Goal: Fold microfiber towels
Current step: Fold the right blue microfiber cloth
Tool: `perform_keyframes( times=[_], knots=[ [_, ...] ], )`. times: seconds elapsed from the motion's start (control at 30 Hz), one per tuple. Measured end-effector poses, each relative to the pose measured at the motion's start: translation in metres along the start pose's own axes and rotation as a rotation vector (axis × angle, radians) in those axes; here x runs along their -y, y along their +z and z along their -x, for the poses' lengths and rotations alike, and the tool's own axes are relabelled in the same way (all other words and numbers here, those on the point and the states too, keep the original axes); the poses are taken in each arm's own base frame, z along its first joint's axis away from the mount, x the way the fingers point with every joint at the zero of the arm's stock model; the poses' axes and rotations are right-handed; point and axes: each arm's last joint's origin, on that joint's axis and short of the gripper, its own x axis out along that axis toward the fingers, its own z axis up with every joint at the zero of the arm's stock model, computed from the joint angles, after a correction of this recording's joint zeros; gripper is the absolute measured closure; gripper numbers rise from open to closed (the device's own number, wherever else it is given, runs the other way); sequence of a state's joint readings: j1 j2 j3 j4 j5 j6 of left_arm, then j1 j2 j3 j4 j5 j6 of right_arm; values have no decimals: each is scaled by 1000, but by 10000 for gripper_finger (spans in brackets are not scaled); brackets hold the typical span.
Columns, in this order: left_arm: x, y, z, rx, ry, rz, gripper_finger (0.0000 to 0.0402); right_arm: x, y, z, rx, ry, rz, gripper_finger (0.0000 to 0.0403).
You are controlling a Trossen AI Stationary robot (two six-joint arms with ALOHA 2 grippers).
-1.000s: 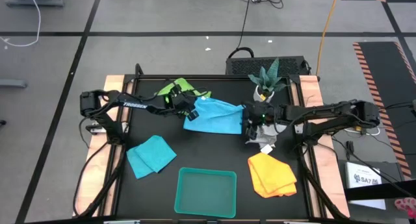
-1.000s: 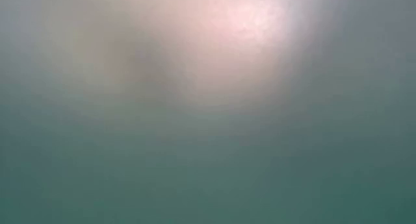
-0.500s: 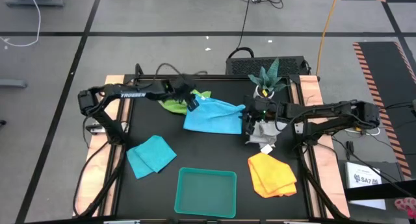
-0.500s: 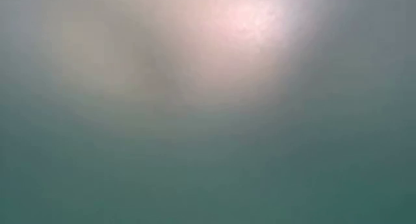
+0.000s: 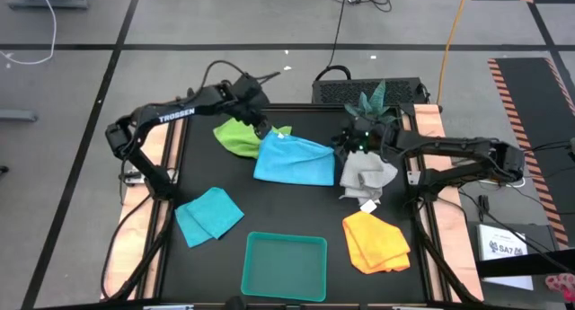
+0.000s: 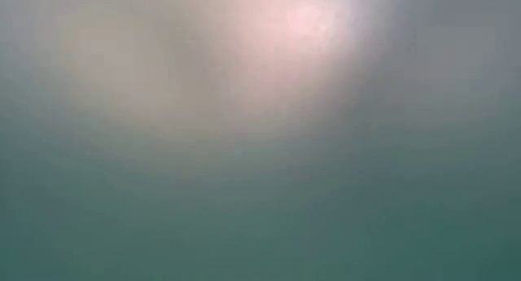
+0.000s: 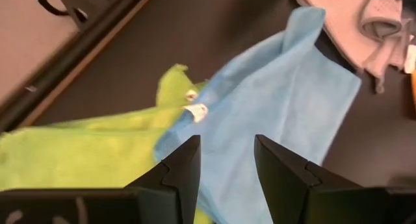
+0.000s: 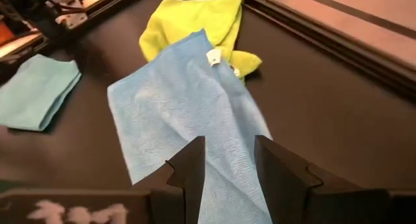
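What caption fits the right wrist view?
Open right pincer above a spread blue towel overlapping a lime green towel.

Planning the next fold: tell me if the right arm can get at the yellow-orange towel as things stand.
Probably yes. The yellow-orange towel lies uncovered on the right arm's side of the table, nothing on it. The right gripper, open, sits farther back by the blue towel.

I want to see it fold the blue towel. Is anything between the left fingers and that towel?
Nothing visible. In the left wrist view the left gripper has its fingers open with the spread blue towel straight ahead, overlapping the lime green towel. The right gripper also looks onto it.
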State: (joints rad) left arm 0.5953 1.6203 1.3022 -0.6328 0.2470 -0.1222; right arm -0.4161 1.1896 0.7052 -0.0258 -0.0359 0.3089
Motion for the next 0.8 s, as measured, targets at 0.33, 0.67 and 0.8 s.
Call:
perform_keyframes(
  times=[0.33, 0.67, 0.8],
  knots=[
    [3, -7, -29, -85, -32, 109, 256, 4, 3, 1, -41, 138, 14, 280],
    [-13, -7, -33, -87, 34, 168, 256, 5, 4, 1, -39, 136, -10, 280],
    [-19, -6, -32, -82, 43, 194, 256, 5, 4, 1, -40, 135, -25, 280]
  ],
)
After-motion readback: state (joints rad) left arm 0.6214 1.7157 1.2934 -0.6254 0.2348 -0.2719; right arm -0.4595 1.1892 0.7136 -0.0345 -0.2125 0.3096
